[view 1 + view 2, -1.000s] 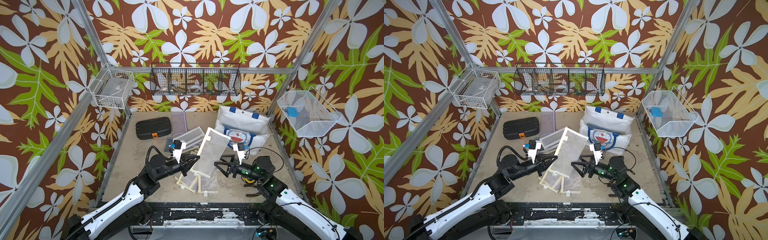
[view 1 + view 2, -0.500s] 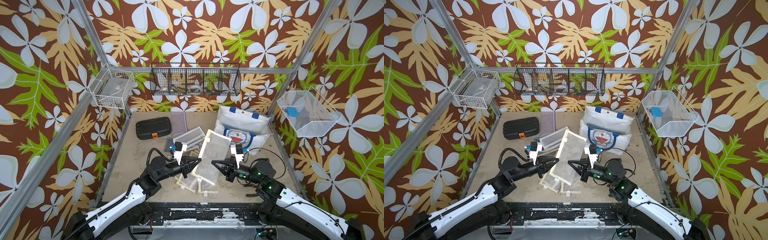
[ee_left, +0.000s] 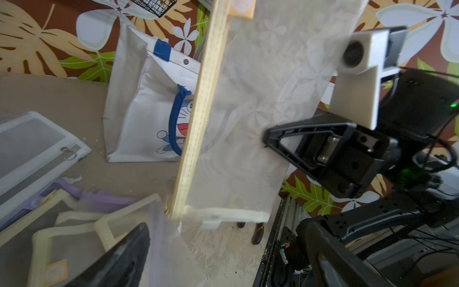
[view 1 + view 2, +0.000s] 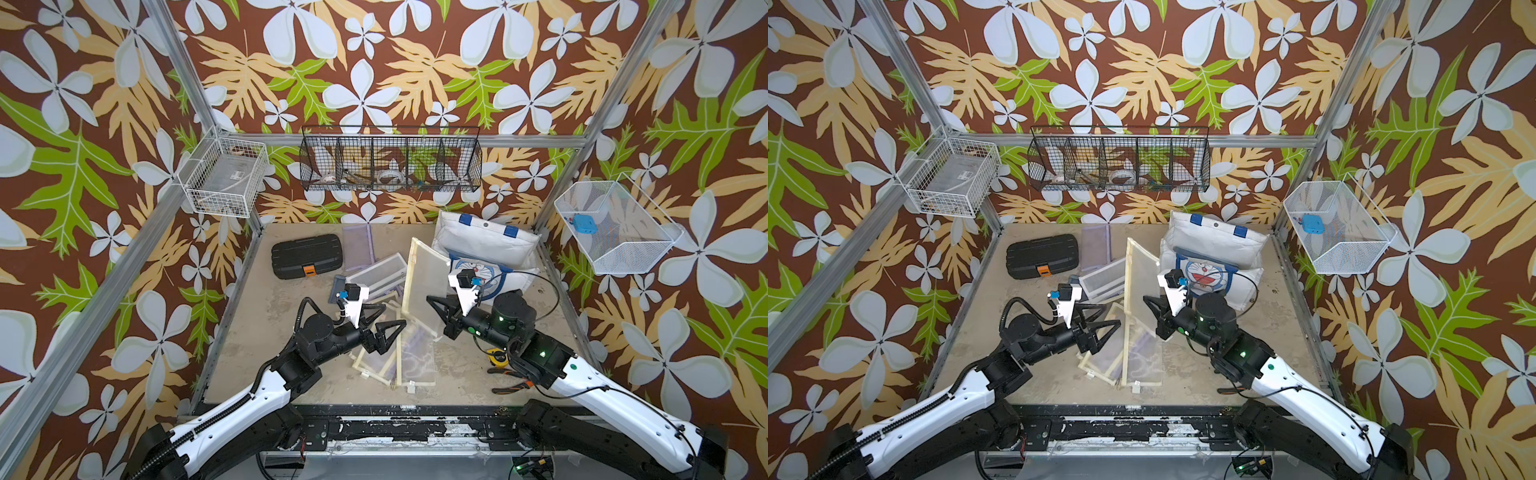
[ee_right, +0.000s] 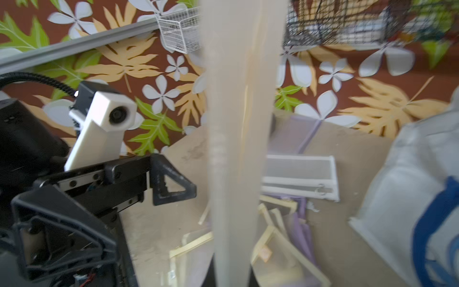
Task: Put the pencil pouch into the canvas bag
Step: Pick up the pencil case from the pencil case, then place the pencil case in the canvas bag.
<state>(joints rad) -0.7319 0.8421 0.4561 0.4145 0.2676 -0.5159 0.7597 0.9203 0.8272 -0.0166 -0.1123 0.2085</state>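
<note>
The step in hand looks like the carry. The pencil pouch [image 4: 426, 286] is off the bench [image 4: 266, 324] and held only by the right gripper [image 4: 434, 305], whose jaws are closed on one long edge of the mesh, as the left wrist view shows. The left gripper [image 4: 395, 315] stands spread wide just beside the pouch's lower end, touching nothing. The pouch hangs upright and slightly tilted over the middle of the bench, above a loose heap of similar flat pouches [image 4: 395, 361]. In the top left view its upper corner overlaps the left edge of the canvas bag [image 4: 486, 245]; in the top right view it stands just left of the bag. The bag sits propped in the far right corner of the bench with its blue handle tabs on top, and the black case [image 4: 306, 259] lies well apart toward the far left. The next move probably calls for lifting the pouch over the bag's top edge and lowering it end first. The mouth looks nearly flat, and how far it gapes cannot be told, so the free arm may have to hold it apart. The pouch is a thin, flat rectangle of see-through whitish mesh with a cream border and a pale zip strip and pull tab along its lower short end. It will likely flex and swing from an edge grip.
</note>
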